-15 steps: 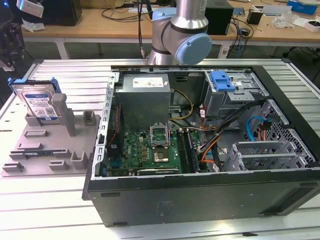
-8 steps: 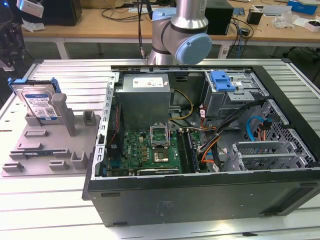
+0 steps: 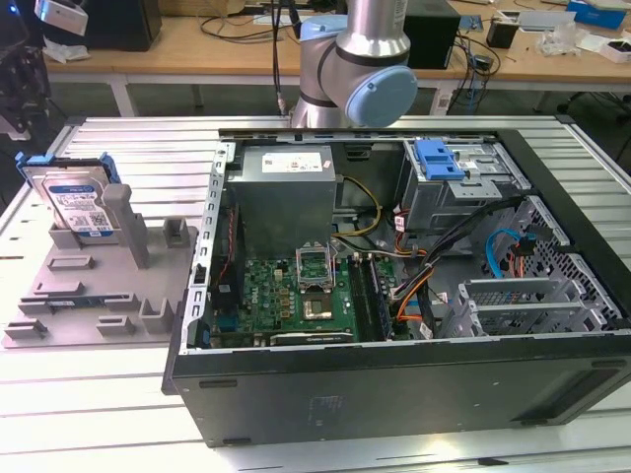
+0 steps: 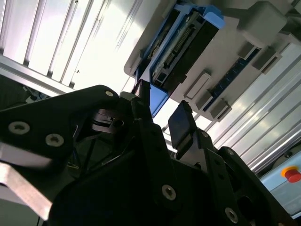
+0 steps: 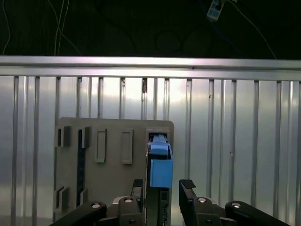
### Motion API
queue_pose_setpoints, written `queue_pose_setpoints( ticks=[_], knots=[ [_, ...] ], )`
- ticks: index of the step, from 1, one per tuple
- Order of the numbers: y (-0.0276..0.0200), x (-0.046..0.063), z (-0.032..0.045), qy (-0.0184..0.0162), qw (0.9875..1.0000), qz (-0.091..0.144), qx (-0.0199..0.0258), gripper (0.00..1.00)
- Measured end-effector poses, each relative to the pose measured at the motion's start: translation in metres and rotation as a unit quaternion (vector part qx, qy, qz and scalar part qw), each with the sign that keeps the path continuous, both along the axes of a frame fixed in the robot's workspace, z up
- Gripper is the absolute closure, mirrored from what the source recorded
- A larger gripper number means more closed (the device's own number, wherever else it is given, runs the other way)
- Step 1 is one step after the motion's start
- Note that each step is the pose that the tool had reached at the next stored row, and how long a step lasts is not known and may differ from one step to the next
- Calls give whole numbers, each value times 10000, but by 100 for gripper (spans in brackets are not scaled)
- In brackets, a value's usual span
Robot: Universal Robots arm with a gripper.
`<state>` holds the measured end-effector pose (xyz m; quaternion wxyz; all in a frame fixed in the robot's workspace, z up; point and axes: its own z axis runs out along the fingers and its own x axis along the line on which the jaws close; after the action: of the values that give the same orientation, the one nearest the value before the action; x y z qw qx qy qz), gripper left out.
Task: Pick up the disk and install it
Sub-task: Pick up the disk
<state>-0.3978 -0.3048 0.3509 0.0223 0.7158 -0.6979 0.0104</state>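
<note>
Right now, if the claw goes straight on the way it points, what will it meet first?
Probably the disk, standing on edge in the grey holder; the open claw points at its blue carrier. Depth is unclear.

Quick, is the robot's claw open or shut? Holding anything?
Claw: open, holding nothing, close to the silver disk in its blue plastic frame.

Counted on the slatted table [image 3: 108, 419]: one disk [image 3: 77, 197], one grey holder [image 3: 99, 301] and one open computer case [image 3: 394, 389]. The case holds one grey power-supply box [image 3: 286, 197], one motherboard [image 3: 291, 296] and one blue latch [image 3: 439, 160]. There is one robot arm [image 3: 360, 69], with one gripper [image 5: 162, 186] of two black fingers [image 5: 187, 187].
</note>
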Motion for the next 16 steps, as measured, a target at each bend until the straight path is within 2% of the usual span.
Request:
queue_pose_setpoints(
  ticks=[7, 16],
  knots=[
    [1, -10, -104, -3, 10000, -1, 0, 56],
    [1, -55, -150, -34, 10000, -10, 18, 56]
  ],
)
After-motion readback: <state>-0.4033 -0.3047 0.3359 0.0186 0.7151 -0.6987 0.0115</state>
